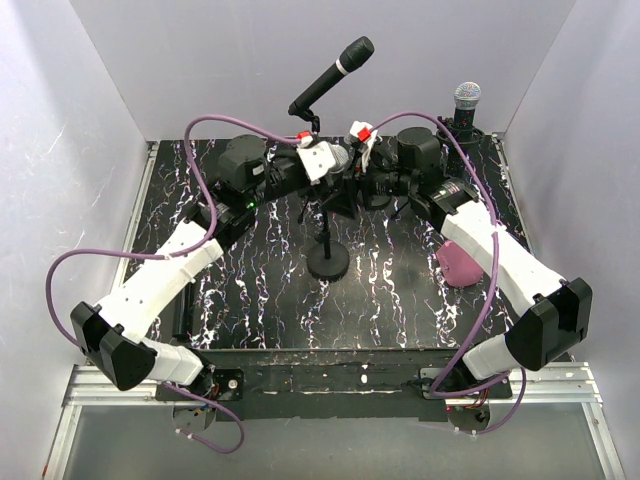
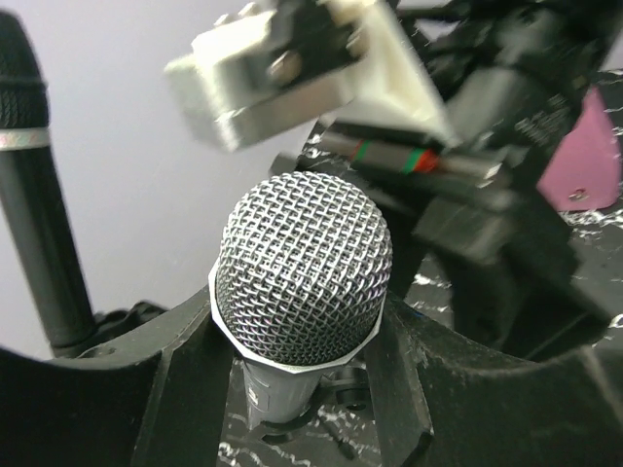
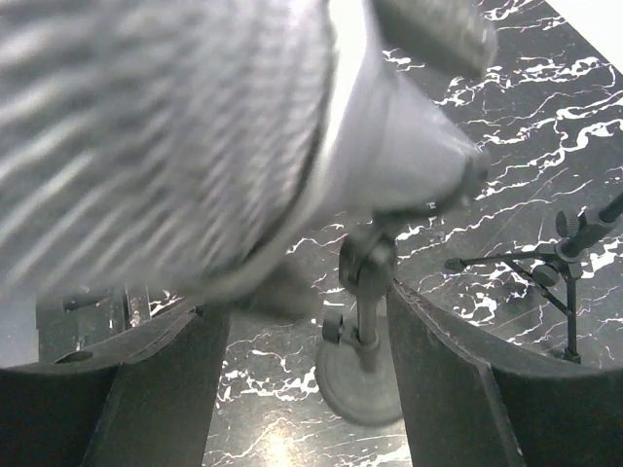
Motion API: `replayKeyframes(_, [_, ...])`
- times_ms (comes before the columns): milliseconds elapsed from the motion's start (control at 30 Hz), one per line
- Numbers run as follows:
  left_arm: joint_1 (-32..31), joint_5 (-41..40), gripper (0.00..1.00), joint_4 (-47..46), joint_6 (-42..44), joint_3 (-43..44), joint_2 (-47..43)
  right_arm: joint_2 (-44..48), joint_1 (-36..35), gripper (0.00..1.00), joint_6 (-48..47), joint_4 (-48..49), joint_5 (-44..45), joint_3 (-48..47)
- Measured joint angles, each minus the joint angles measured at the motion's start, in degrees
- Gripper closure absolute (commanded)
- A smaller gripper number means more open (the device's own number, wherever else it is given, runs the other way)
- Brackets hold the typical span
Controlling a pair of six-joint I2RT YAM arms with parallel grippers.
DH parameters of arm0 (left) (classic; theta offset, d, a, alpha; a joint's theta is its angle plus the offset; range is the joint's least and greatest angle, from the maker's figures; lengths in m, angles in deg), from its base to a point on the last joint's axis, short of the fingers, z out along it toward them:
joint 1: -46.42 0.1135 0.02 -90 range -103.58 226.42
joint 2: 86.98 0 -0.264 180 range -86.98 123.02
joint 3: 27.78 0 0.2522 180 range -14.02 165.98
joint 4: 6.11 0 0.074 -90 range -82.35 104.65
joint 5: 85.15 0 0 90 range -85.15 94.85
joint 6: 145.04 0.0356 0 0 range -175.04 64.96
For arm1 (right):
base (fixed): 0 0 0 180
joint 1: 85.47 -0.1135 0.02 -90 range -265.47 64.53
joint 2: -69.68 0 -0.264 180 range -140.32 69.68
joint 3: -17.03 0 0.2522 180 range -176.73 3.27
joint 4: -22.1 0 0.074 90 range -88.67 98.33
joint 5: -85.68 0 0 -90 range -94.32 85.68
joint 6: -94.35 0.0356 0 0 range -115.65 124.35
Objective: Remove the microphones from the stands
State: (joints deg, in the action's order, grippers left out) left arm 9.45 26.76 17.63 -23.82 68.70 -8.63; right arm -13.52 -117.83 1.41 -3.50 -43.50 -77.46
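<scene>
**Q:** What is carrying the scene?
**A:** A black marbled counter point(image 1: 260, 290) is filling the top view. The left arm point(image 1: 160, 275) and right arm point(image 1: 500, 260) are reaching in from 7 and 5 o'clock and meeting above its centre.

**Q:** And the stand?
**A:** The stand point(image 1: 328, 262) is sitting upright on its round base at the counter's centre. At 12 o'clock behind it, a black microphone point(image 1: 335, 72) is slanting upward. At 1 o'clock, in the far corner, a silver-headed microphone point(image 1: 467, 98) is standing upright.

**Q:** Where is the microphone?
**A:** The microphone point(image 2: 302, 263) is sitting at the head of the stand, between the two wrists, its mesh head facing the left wrist camera.

**Q:** What are the hands doing?
**A:** The left hand point(image 2: 297, 341) is clamping the microphone just under the head, its fingers point(image 2: 185, 389) pressing from both sides. The right hand point(image 3: 302, 389) is hovering with fingers apart, holding nothing. The blurred mesh head is looming at 11 o'clock in its view.

**Q:** The smallest item?
**A:** A pink piece point(image 1: 460, 262) is lying at 3 o'clock from the stand's base.
</scene>
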Motion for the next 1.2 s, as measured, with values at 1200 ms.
replayKeyframes(1200, [-2.9,-9.4,1.00,-5.6,-3.9,-5.4,-3.2,-0.3,-1.6,0.43,9.2,23.8,10.8,13.8])
